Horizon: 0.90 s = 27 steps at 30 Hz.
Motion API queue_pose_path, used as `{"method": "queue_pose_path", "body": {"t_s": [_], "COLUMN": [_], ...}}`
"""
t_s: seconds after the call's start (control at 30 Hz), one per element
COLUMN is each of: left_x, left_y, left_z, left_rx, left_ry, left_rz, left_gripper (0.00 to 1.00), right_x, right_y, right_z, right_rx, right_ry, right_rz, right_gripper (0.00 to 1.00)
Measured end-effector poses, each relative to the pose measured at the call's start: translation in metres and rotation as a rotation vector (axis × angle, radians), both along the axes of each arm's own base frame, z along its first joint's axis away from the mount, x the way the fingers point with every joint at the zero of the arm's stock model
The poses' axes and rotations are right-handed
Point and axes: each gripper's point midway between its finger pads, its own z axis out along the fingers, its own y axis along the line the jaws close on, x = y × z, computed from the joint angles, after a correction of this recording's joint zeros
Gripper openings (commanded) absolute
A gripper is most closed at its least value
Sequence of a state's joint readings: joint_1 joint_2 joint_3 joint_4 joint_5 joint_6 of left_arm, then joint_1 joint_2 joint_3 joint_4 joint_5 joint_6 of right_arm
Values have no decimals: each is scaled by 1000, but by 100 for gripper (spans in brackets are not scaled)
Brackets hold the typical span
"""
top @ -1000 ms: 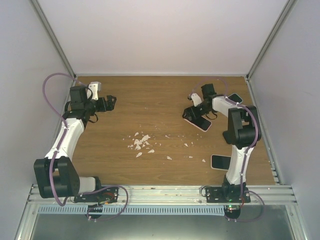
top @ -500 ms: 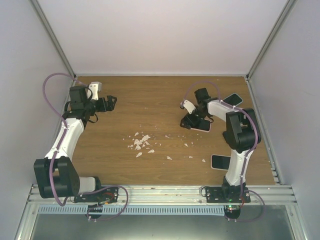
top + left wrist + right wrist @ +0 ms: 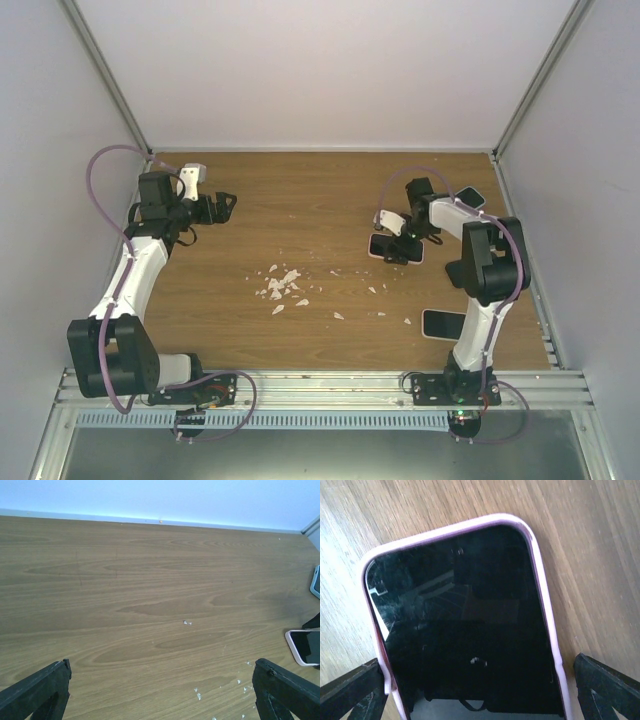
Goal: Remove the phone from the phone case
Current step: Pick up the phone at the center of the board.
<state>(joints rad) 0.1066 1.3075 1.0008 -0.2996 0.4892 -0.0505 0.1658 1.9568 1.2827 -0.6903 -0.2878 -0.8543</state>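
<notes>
- The right gripper hangs directly over the phone, jaws spread wide, with one finger outside each long side of the pink phone case. I cannot tell whether either finger touches it.
- The phone lies screen-up on the table, its long axis running straight ahead of the claw, crosswise to the finger line.
- The left gripper is likewise spread and empty. The phone sits far off to its right, so the right arm is much nearer.
</notes>
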Motion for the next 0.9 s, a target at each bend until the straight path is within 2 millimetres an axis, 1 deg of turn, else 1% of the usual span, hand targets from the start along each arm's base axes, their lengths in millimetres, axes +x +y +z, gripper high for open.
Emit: {"method": "queue_pose_path", "body": {"t_s": [0.17,0.37,0.43,0.63,0.8,0.9], "left_x": [0,1,1,1,1,0], "left_y": [0,-1,-1,-2,-2,-1], "left_z": [1,6,6,6,6,9], "left_rx": [-1,-3,-5,-7,-6,-2], "left_ry": [-1,-12,-12,-12,-13,-21], "left_rz": [-1,-4,-6,-9,-8,-4], "left_gripper": [99,99,99,99,99,99], "right_x": [-4,-13,-16,-19,-17,-15], "right_y": [-17,-39,-43,-46,-43,-35], "right_z": [-1,-1,-1,0,1,2], "right_rx": [-55,-122,-139,-166,-200,-204], "right_ry": [4,6,9,19,10,-5], "right_rz": [28,54,66,89,99,105], "right_gripper": [100,99,96,86,73,66]}}
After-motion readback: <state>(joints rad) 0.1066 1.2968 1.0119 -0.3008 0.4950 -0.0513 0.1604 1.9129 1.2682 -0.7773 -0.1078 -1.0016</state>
